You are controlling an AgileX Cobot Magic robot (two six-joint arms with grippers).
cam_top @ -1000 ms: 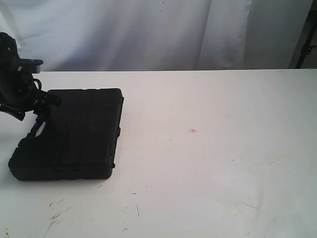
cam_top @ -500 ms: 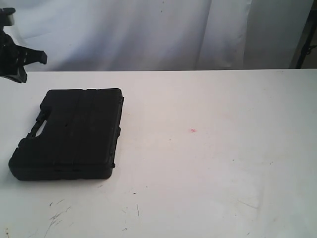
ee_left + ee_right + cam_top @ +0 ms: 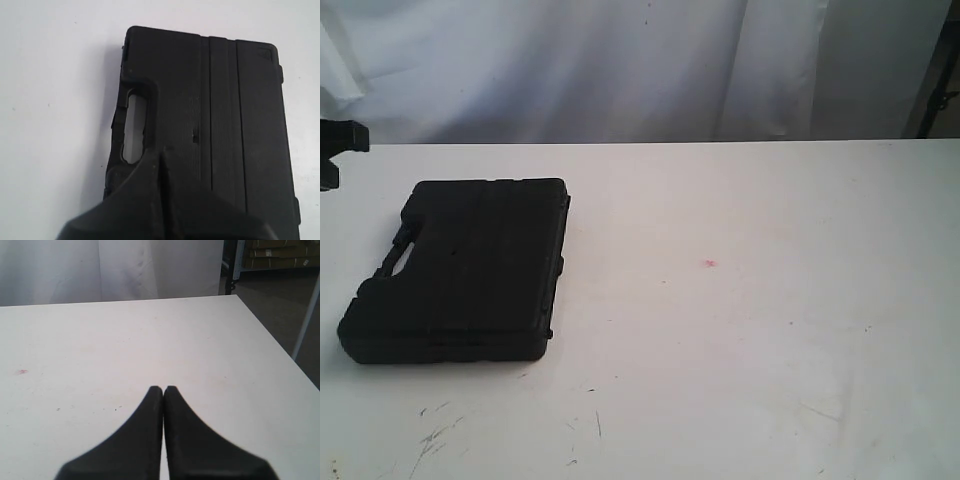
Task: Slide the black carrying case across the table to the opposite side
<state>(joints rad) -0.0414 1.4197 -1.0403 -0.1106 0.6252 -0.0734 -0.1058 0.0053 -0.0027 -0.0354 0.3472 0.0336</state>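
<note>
The black carrying case (image 3: 460, 270) lies flat at the left side of the white table (image 3: 740, 300), its handle slot (image 3: 398, 257) toward the left edge. Only a bit of my left arm (image 3: 338, 140) shows at the left border of the exterior view, up and clear of the case. In the left wrist view the case (image 3: 225, 125) fills the frame below my left gripper (image 3: 159, 152), whose jaws are shut with nothing between them. My right gripper (image 3: 163, 389) is shut and empty over bare table (image 3: 100, 350), and it does not show in the exterior view.
A white curtain (image 3: 620, 60) hangs behind the table. A small red spot (image 3: 710, 264) marks the tabletop near the middle, and dark scuffs (image 3: 435, 440) lie near the front left. Beyond the table's right edge (image 3: 280, 345) are a dark floor and a metal rack (image 3: 240, 265).
My left gripper has let go of the case's handle end, lifted away up and to the left, and closed. The case has not moved. The right gripper stays shut.
</note>
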